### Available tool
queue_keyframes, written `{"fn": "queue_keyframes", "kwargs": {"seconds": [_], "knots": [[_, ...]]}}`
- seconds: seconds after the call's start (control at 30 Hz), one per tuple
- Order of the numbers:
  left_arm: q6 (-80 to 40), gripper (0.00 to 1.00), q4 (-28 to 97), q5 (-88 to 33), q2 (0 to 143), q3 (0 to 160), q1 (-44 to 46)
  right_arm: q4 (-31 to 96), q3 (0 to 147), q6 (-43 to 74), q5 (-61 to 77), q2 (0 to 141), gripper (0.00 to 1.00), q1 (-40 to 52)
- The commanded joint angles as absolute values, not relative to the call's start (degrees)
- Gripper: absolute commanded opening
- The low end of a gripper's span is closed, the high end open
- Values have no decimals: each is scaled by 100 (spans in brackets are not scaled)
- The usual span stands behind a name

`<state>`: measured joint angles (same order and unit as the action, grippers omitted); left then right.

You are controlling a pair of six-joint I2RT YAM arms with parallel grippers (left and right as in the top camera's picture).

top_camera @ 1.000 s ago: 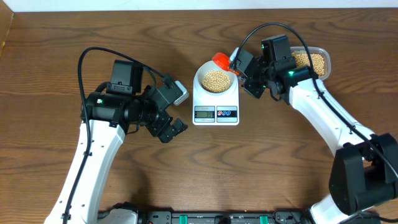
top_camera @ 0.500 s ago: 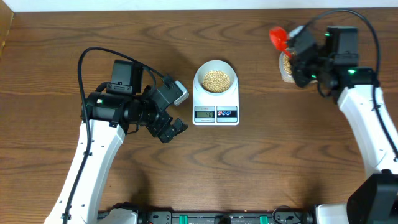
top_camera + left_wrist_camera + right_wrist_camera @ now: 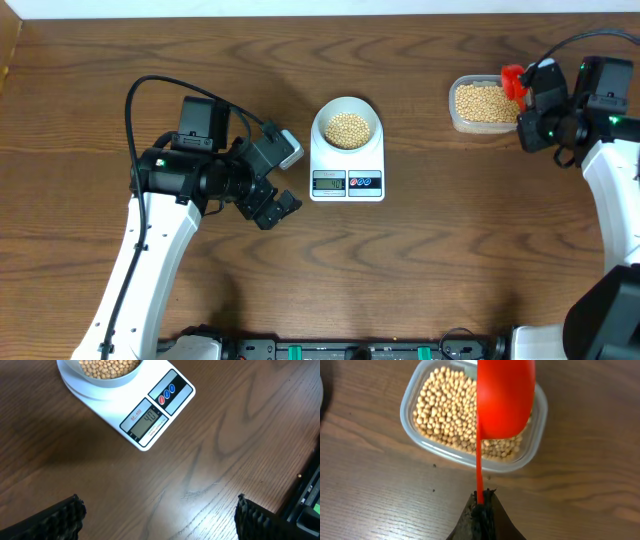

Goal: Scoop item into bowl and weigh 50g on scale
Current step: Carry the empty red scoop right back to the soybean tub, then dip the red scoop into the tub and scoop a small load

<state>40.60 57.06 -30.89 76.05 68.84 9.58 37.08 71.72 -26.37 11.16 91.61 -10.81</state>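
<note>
Beans (image 3: pixel 347 128), tan-yellow and round, fill the small white-rimmed bowl (image 3: pixel 322 112) in a low heap. The bowl sits on the upper part of the white scale (image 3: pixel 347 170), near the middle of the table (image 3: pixel 420 260).

(a) Overhead view. I see the scale's grey display (image 3: pixel 328 182) and three round buttons (image 3: pixel 364 182) facing the near edge. A second lot of beans lies in a clear rectangular tub (image 3: pixel 484 104), well apart from the scale on the right side.

(b) Left wrist view. My left gripper (image 3: pixel 157 520) hangs above bare wood just beside the scale, its two dark fingers (image 3: pixel 60 517) spread wide at the frame's lower corners, with nothing between them. The display is lit with digits, but I cannot read them with certainty.

(c) Right wrist view. My right gripper (image 3: pixel 481 497) is clamped tight on the thin handle of a red scoop (image 3: pixel 505 397). The scoop's head hovers over the tub's far half, and its smooth red back is turned to the camera. I cannot tell whether it carries any beans. The tub is nearly full.
</note>
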Motion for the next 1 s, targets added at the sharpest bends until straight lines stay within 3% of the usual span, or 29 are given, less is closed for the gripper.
{"fn": "queue_keyframes", "kwargs": {"seconds": [0.0, 0.73, 0.97], "knots": [[4134, 98, 5741, -3035, 7522, 6960, 932, 3704, 7059, -2405, 1260, 9395, 1, -1087], [4134, 98, 5739, -3035, 7522, 6960, 932, 3389, 7059, -1938, 377, 10099, 1, -1083], [4134, 98, 5739, -3035, 7522, 6960, 932, 3546, 7120, -1253, 377, 10132, 1, -1076]]}}
